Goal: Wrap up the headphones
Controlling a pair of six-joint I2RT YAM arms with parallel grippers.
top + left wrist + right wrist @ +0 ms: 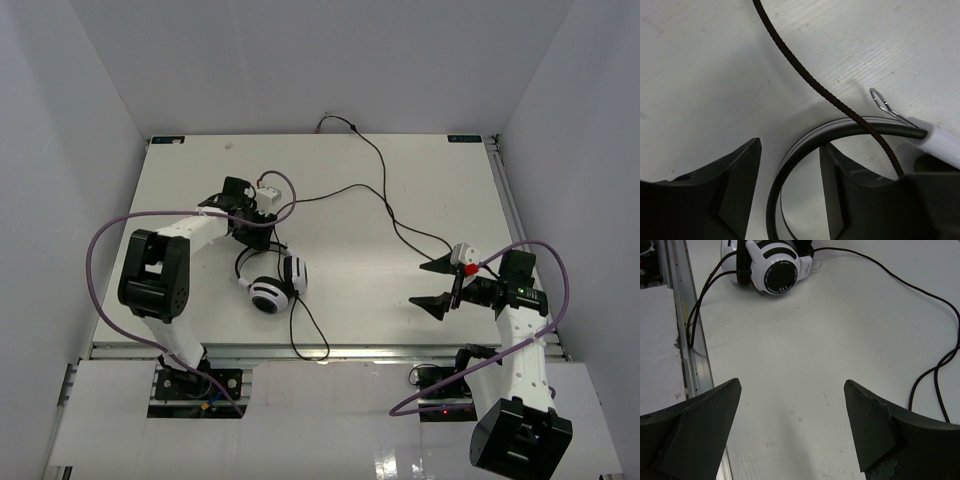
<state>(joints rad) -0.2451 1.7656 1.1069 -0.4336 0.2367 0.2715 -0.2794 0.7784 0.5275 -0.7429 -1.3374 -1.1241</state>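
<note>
Your right pincer (418,284) sits nearest you, well above the near right part of the desk (450,180). Its jaws stand wide apart with nothing between them but bare desk surface. Just outside the finger (890,435) on the right of its wrist view, a stretch of the thin black cord (940,365) loops past on the desk without touching it. The headphones (775,270) lie ahead of that pincer and off to its left, well apart from it. One white round earcup faces it, and cord strands run from the headphones to the metal rail (697,375) at the desk's near edge, where they bend in a loop.

Farther in, your left pincer (258,228) hangs over the headband (840,131), just beyond the earcups. Its jaws are parted, not clamped. In the wrist view the black-and-white band curves through the gap between the two fingers, close against one finger (850,200) and clear of the other. You cannot tell whether the band touches that nearer finger. The cord crosses over the band beside that finger and runs on diagonally ahead of the pincer. A thin wire loop (881,102) sticks out where the band meets a white piece.

Beyond the left pincer the cord sweeps to its right across the desk, runs toward your right pincer, then doubles back to the far edge.
</note>
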